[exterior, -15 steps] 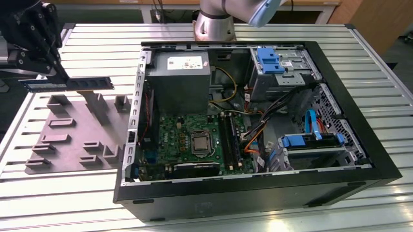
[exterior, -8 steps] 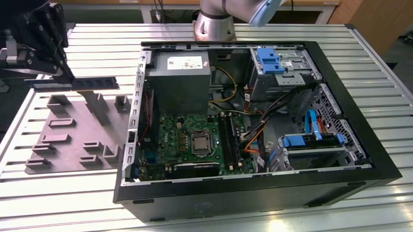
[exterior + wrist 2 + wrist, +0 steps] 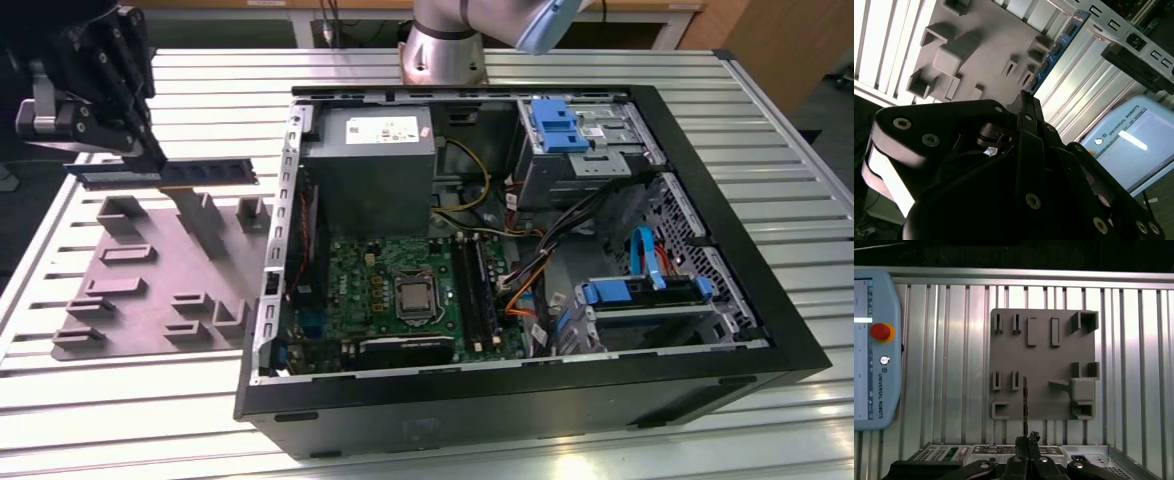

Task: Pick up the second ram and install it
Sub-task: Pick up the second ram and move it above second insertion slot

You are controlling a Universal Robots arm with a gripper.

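The second ram (image 3: 200,172), a long dark stick with a row of chips, hangs level above the far edge of the grey moulded tray (image 3: 147,290) at the exterior view's left. My gripper (image 3: 144,158) is shut on it near its middle. In the first wrist view the second ram (image 3: 1025,402) shows edge-on as a thin line running out from my gripper (image 3: 1027,441) over the tray (image 3: 1044,360). The second wrist view shows its bluish face (image 3: 1055,50) beyond my gripper (image 3: 1024,99). The motherboard (image 3: 380,290) with its long slots (image 3: 474,290) lies in the open computer case (image 3: 534,390).
The case's raised wall (image 3: 283,230) stands between the tray and the motherboard. Inside are a power supply box (image 3: 367,165), loose cables (image 3: 534,270) and blue drive brackets (image 3: 627,290). A teach pendant (image 3: 874,350) lies on the ribbed table beside the tray.
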